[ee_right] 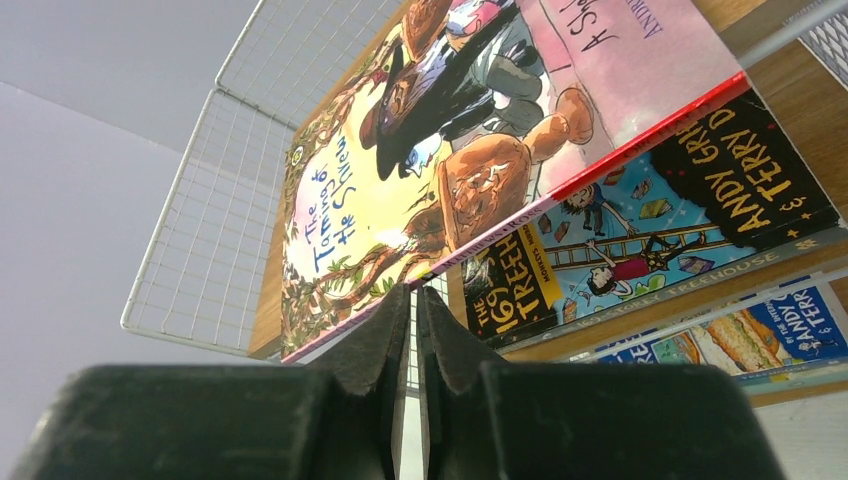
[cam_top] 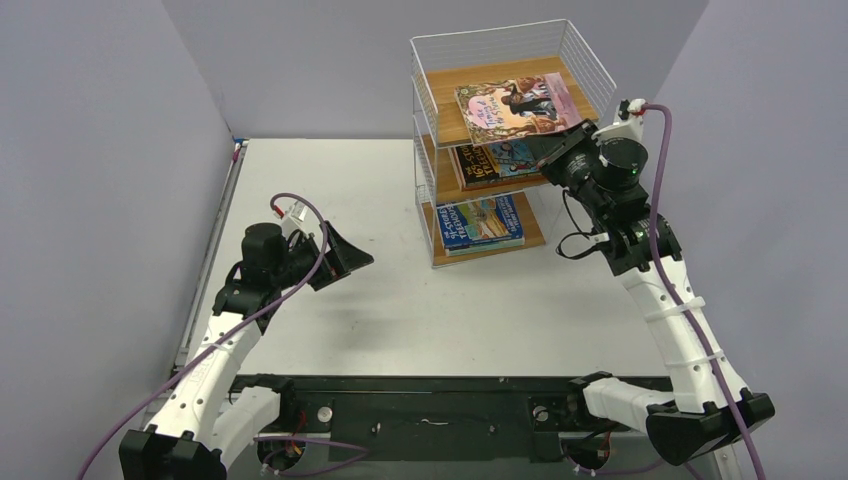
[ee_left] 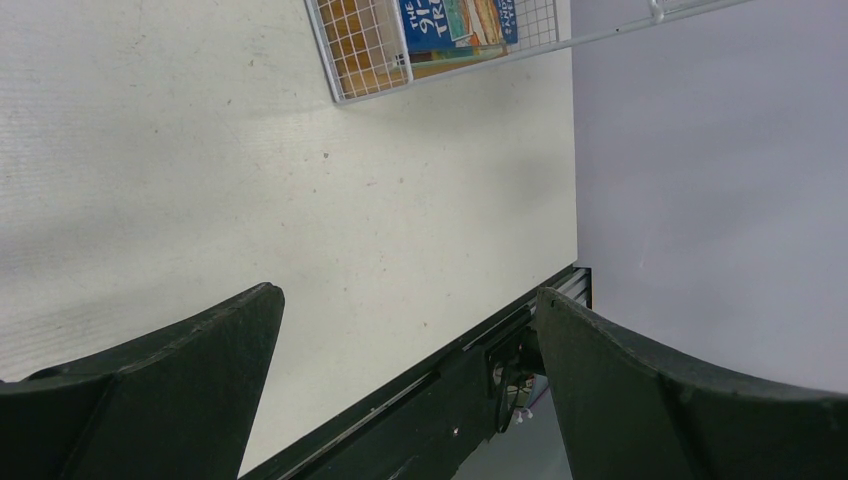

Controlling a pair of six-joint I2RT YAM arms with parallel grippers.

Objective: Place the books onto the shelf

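Note:
The shelf (cam_top: 432, 110) stands at the back right of the table, white wire with wooden boards. A pink book (cam_top: 515, 108) lies on its top board, a dark book (cam_top: 497, 160) on the middle board and a blue book (cam_top: 480, 222) on the bottom one. My right gripper (cam_top: 547, 158) is shut with nothing between its jaws. In the right wrist view its tips (ee_right: 413, 292) sit right at the near edge of the pink book (ee_right: 420, 150), above the dark book (ee_right: 640, 220) and the blue book (ee_right: 740, 335). My left gripper (cam_top: 348, 257) hangs open and empty over the table.
Grey walls close in the table on the left, back and right. A black rail (cam_top: 430, 410) with the arm bases runs along the near edge. The left wrist view shows the shelf's bottom corner (ee_left: 360, 50), the blue book (ee_left: 455, 20) and the open gripper (ee_left: 410, 295).

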